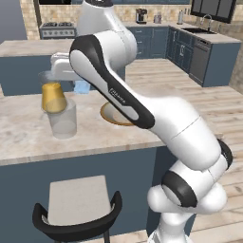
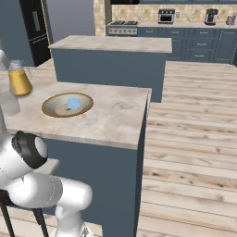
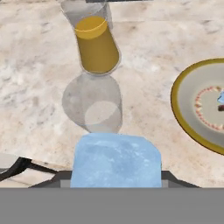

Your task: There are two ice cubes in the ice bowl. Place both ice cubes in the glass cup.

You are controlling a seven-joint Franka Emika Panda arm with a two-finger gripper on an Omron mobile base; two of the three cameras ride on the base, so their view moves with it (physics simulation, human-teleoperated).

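In the hand view a pale-blue ice cube (image 3: 115,159) sits large at the bottom centre, right at the gripper (image 3: 115,177), whose dark finger bases show on either side of it; the pincer appears clamped on this cube. Just above the cube in that frame stands the glass cup (image 3: 92,104), seen from above, with the flask of orange liquid (image 3: 96,46) touching or just behind it toward the top. The ice bowl (image 3: 183,114) lies at the right edge, well apart from the cup.

The left base view shows what the hand view cannot: the held cube (image 1: 81,87) hangs in the upper left of the frame, above the counter (image 1: 23,133), to the right of the flask (image 1: 53,97) and higher than the cup (image 1: 63,121); the arm hides most of the bowl (image 1: 110,118).

The right base view shows the bowl (image 2: 50,107) unobstructed in the left half of the frame, with the second ice cube (image 2: 73,102) resting inside it
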